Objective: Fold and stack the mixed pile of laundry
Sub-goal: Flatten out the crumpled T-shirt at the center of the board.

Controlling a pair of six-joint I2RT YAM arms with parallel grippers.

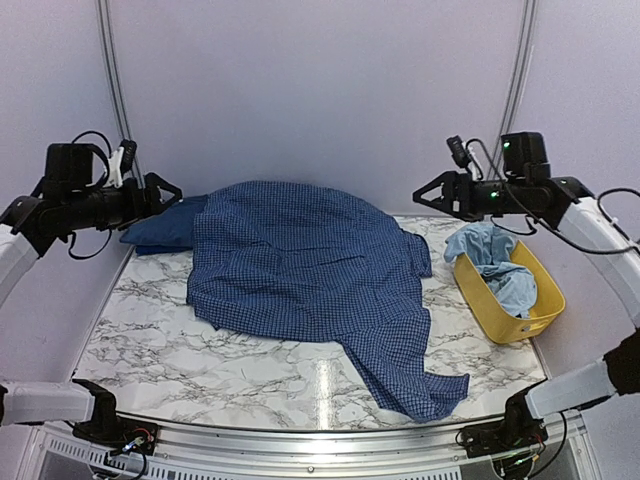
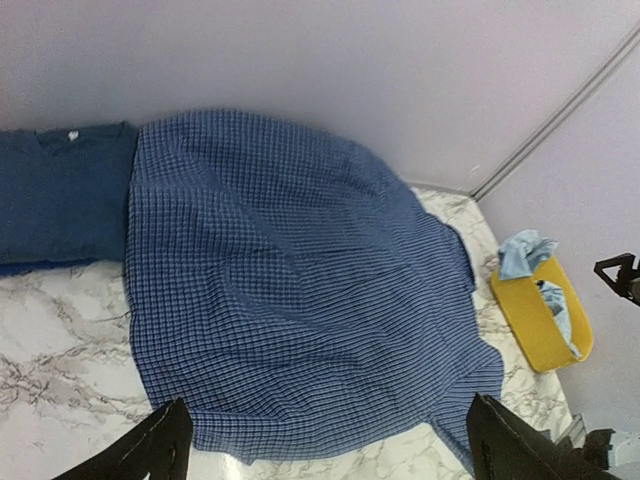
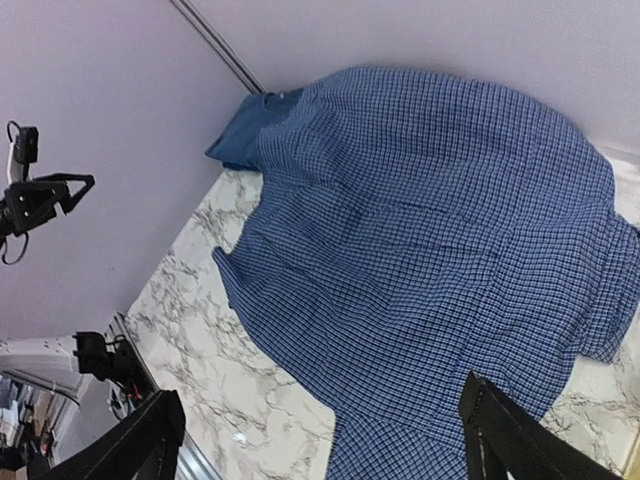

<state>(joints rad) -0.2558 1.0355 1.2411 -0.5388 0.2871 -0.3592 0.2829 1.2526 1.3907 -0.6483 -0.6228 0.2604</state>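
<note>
Your navy checked shirt [image 1: 310, 270] lies spread flat on the desk [image 1: 150, 345], unfolded; far left, a dark-blue piece [image 1: 160, 228] looks folded (one down), light-blue garments [image 1: 482, 245] wait in the yellow tub [image 1: 520, 327]. Left fingers [image 1: 158, 185] and right fingers [image 1: 432, 181] hover spread wide, empty.

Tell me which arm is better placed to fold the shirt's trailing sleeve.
Probably the right: the sleeve lies at right front, nearer the open right claw; the left claw is across the shirt.
</note>
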